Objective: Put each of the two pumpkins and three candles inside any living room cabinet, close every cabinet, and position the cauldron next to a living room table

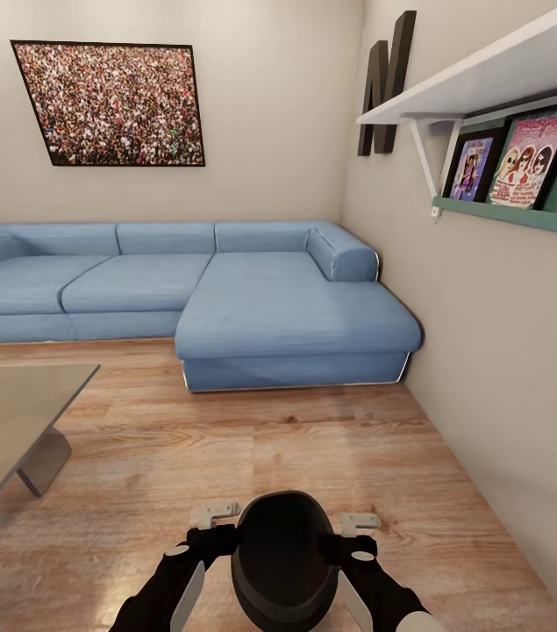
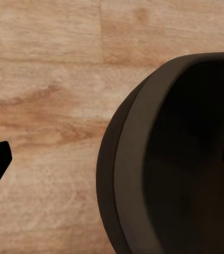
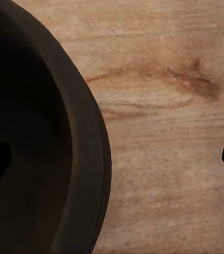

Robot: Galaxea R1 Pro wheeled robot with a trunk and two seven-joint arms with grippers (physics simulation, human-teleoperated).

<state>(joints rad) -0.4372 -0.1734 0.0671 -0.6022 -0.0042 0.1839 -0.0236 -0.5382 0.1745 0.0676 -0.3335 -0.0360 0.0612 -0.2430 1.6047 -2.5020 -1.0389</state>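
While the cauldron (image 1: 283, 562) hangs low in the centre of the head view's bottom edge, both arms flank it: the left pincer (image 1: 214, 512) sits at its left rim and the right pincer (image 1: 359, 523) at its right rim, each straddling the wall with one finger inside the mouth and one outside. The left wrist view shows the black pot's rim (image 2: 138, 174) with a dark fingertip inside it and another out over the wood-plank floor (image 2: 48, 79); the right wrist view mirrors that. Whether the fingers are pressed tight on the rim I cannot tell for certain, though a two-sided hold of this kind reads as the way to carry a wide, heavy pot level. My judgement is that the cauldron is being brought toward the tabletop (image 1: 6, 421), whose glossy grey slab lies at the lower left of the frame, near but not yet beside the pot. The blue sofa (image 1: 225, 298) fills the middle, a crowd picture (image 1: 110, 104) hangs upper left, and framed posters (image 1: 528, 158) under a white shelf (image 1: 480, 75) at upper right carry lettering too small to read; a large dark letter N (image 1: 388, 83) stands on the wall.
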